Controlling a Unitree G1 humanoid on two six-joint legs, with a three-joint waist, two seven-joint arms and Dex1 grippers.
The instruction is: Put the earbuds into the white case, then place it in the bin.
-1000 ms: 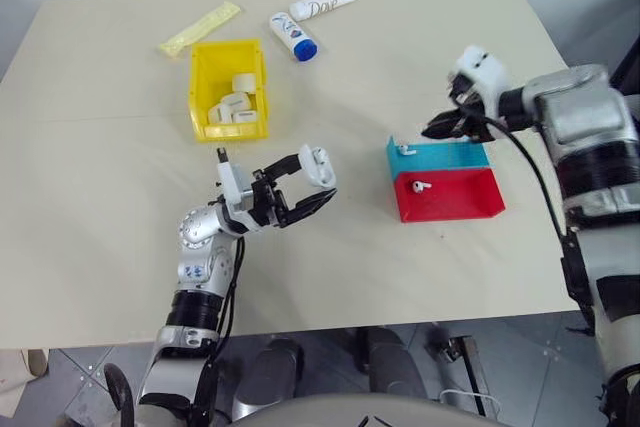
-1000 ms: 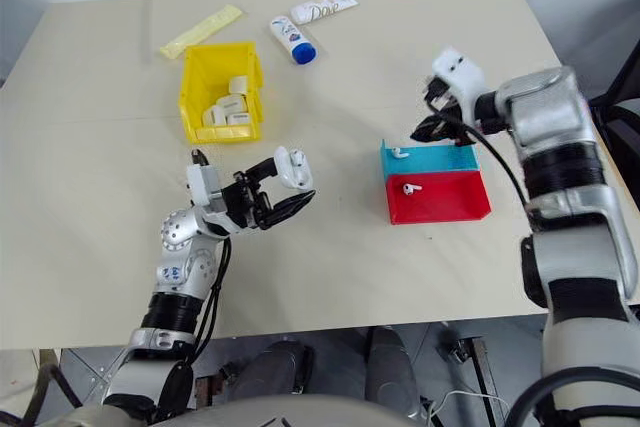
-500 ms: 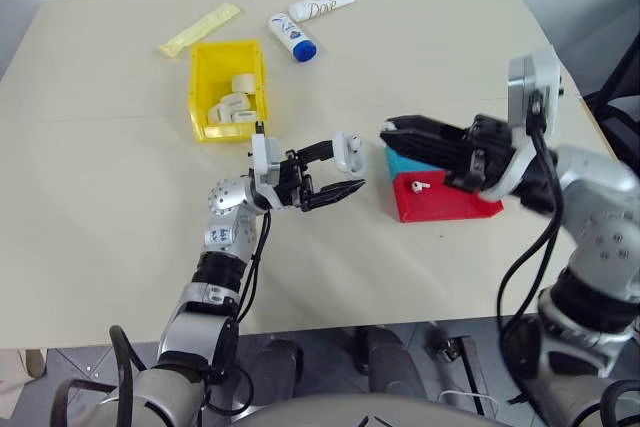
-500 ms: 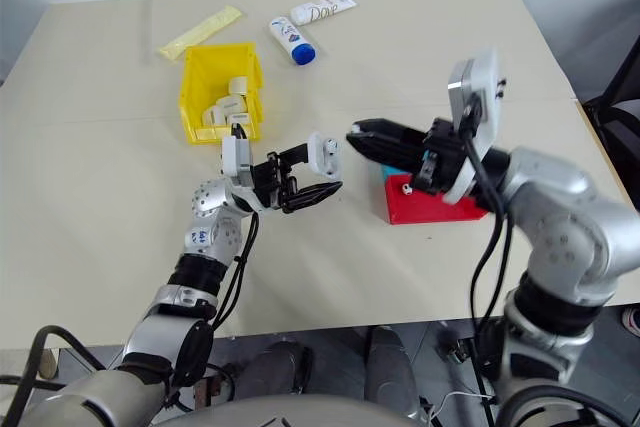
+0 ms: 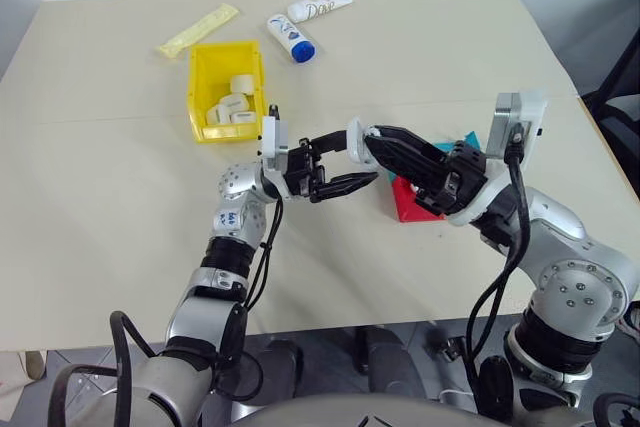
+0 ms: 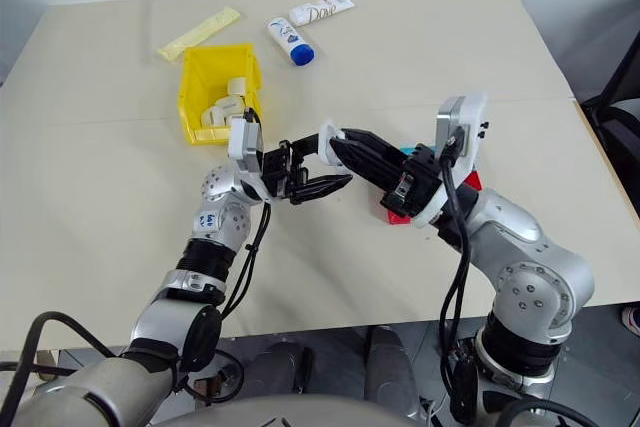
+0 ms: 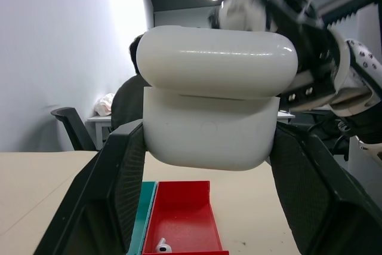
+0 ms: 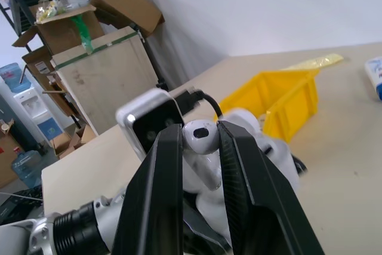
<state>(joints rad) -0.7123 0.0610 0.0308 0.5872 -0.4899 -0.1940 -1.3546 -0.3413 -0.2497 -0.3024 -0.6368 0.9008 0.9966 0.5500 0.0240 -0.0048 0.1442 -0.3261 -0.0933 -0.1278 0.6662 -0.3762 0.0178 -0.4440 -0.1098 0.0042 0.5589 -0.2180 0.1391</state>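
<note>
Your left claw (image 5: 340, 165) is squeezing the white case (image 7: 215, 97) up above the table (image 5: 120, 217). Your right claw (image 8: 200, 147) is pinching one earbud (image 8: 199, 137) right at the case. The tube (image 5: 322, 5) is showing "Dove".

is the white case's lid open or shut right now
Open. In the left wrist view the white case sits between the left gripper's fingers with its lid tilted up, a gap along the seam.
</note>
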